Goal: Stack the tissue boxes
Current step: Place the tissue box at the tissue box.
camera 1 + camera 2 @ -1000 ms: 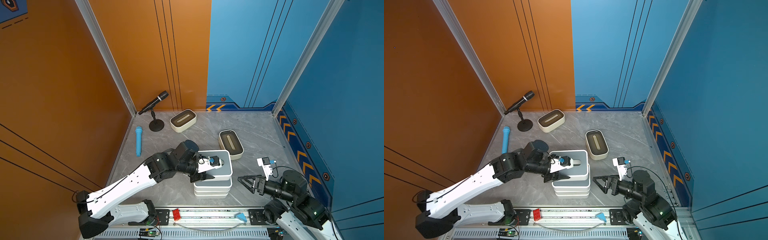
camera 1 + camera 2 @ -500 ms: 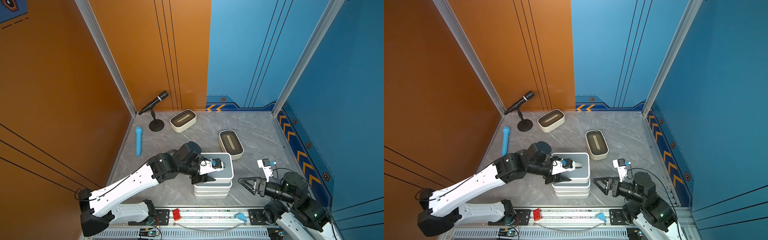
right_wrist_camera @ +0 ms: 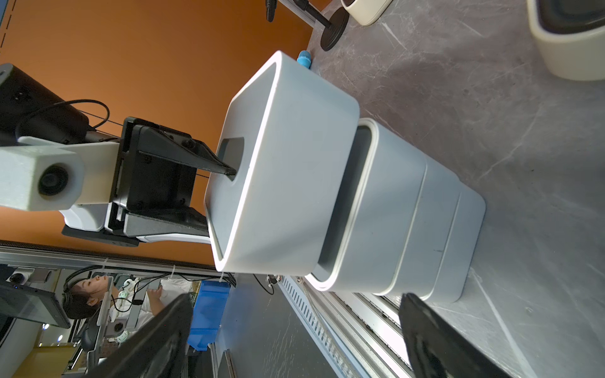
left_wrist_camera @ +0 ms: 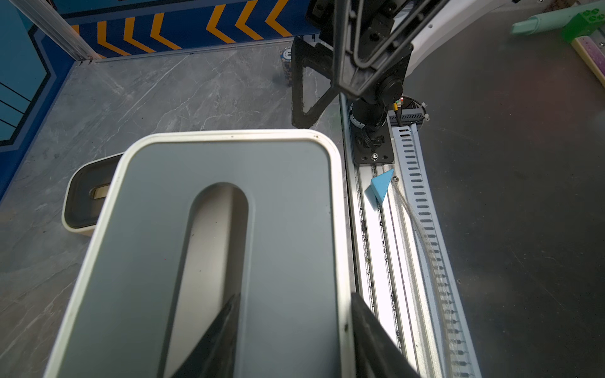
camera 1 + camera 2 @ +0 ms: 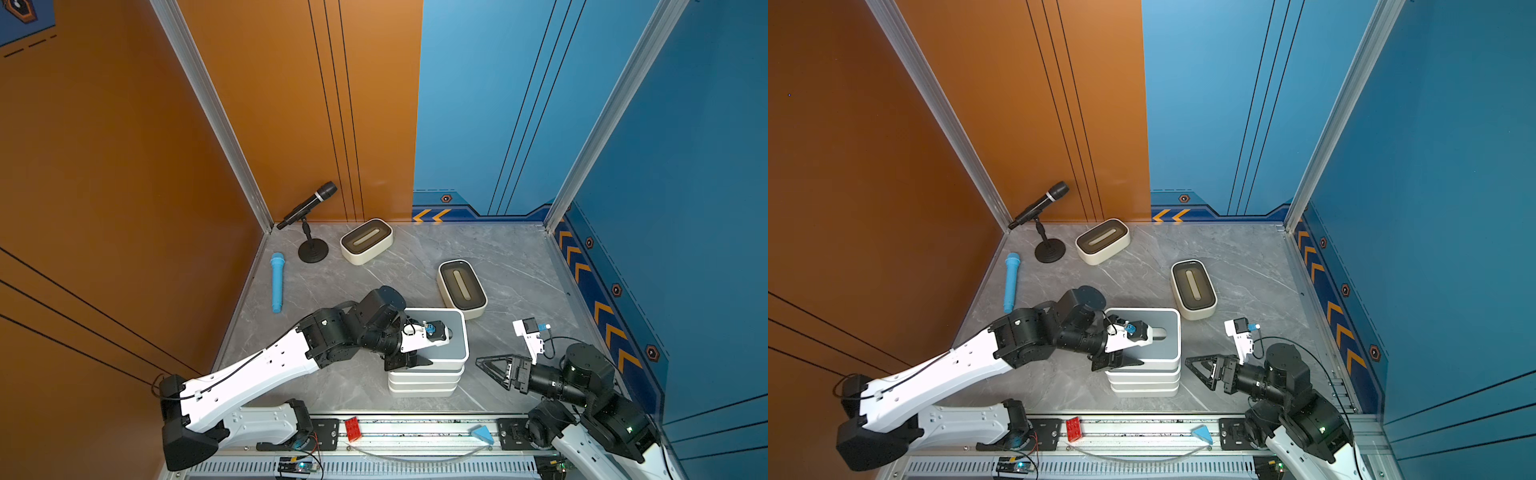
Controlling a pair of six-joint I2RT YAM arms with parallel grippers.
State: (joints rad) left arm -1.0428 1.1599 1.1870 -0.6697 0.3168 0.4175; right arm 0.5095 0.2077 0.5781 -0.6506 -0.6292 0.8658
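Marble top [image 5: 374,282]: grey-lid box [image 5: 455,340] pinched in L end effector [image 4: 294,297], over stack [image 5: 424,380].

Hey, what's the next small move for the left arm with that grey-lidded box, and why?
Probably lower the held box straight down onto the stack. The left gripper is shut on its wall, and the box hangs just above the three stacked boxes, roughly over them, with a gap showing between.
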